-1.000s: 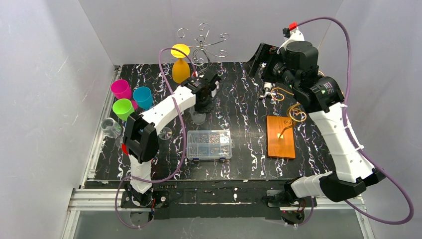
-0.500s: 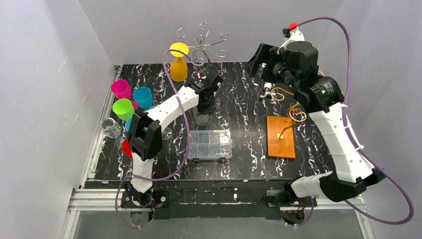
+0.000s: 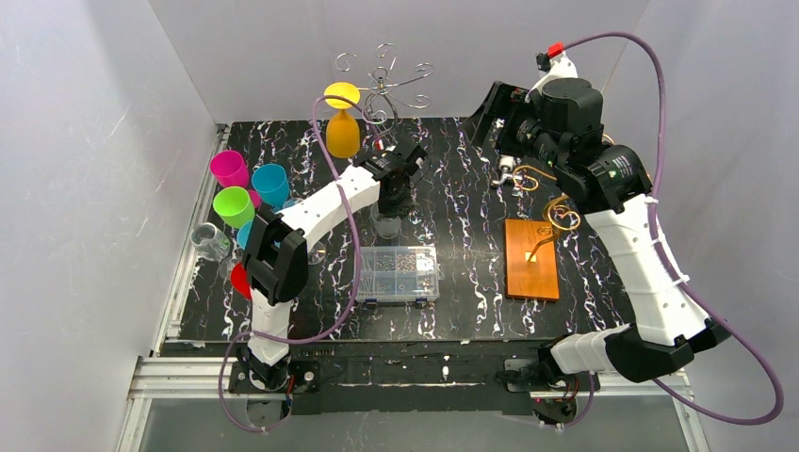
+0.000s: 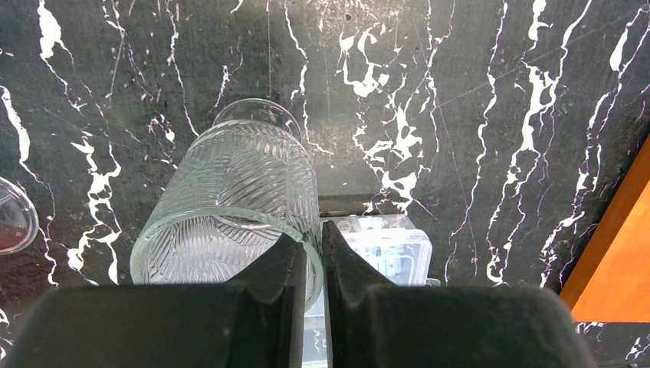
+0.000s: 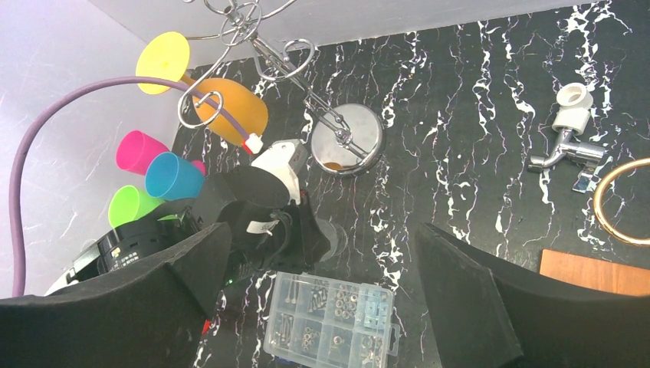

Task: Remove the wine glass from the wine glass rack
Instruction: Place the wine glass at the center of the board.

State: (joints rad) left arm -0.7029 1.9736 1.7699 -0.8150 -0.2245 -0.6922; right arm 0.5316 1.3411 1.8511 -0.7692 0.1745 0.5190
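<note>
The yellow-and-orange wine glass hangs upside down by its foot on the left arm of the silver wire rack at the back; it also shows in the right wrist view, with the rack's round chrome base beside it. My left gripper is in front of the rack, apart from the wine glass. Its jaws are shut on the rim of a clear ribbed tumbler, seen in the left wrist view. My right gripper is open and empty, held high at the back right.
Pink, blue and green plastic cups stand at the left. A clear screw box lies front centre. A wooden board, gold rings and a chrome tap fitting are at the right.
My left gripper has shifted slightly right with the clear tumbler in it. The wine glass still hangs on the rack. The right arm has not moved.
</note>
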